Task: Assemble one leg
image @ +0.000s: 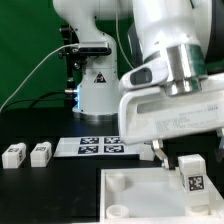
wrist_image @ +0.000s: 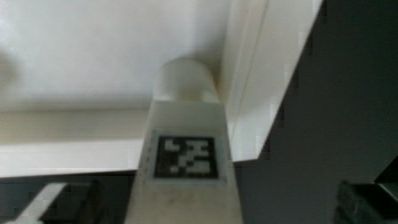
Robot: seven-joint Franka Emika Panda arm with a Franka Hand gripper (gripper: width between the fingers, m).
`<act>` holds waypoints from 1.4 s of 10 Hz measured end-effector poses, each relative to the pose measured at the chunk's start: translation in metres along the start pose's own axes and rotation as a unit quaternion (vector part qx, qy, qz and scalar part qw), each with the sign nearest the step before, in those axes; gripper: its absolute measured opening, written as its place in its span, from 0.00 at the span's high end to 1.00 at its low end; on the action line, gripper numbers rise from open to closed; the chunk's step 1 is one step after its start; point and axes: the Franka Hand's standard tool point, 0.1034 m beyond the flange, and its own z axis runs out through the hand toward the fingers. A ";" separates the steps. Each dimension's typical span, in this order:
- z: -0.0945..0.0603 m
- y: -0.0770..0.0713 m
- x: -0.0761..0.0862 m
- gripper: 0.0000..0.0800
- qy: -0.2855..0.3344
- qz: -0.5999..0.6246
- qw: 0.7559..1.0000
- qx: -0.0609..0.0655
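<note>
Black tabletop [image: 40,185] is filling most of what I am seeing, with a green backdrop behind the white base of the arm [image: 98,95] at the far side. I am looking past the big white wrist housing, which is crowding the exterior view's right.

Near the front, the large white board [image: 130,195] with a round corner socket is lying flat on the table. On it, toward the exterior view's right, the leg [image: 192,174] is standing upright with its black-and-white tag facing the camera. In the wrist view the same leg [wrist_image: 183,140] is rising up the middle of the picture, its tag plainly showing, with the board [wrist_image: 107,60] spreading pale behind it and dark table beyond the board's edge.

I am reading the gripper [image: 172,152] as spread wide: one thin finger [image: 157,152] is hanging just to the exterior view's left of the leg, apart from it, and nothing is being gripped. The other finger is not showing clearly to me.

Farther back, the marker board [image: 98,148] is lying flat in front of the arm's base. Well off to the exterior view's left, two more small white blocks [image: 27,154] are sitting side by side on the table.
</note>
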 end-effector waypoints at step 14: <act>0.021 0.000 -0.003 0.34 -0.268 0.011 0.963 0.030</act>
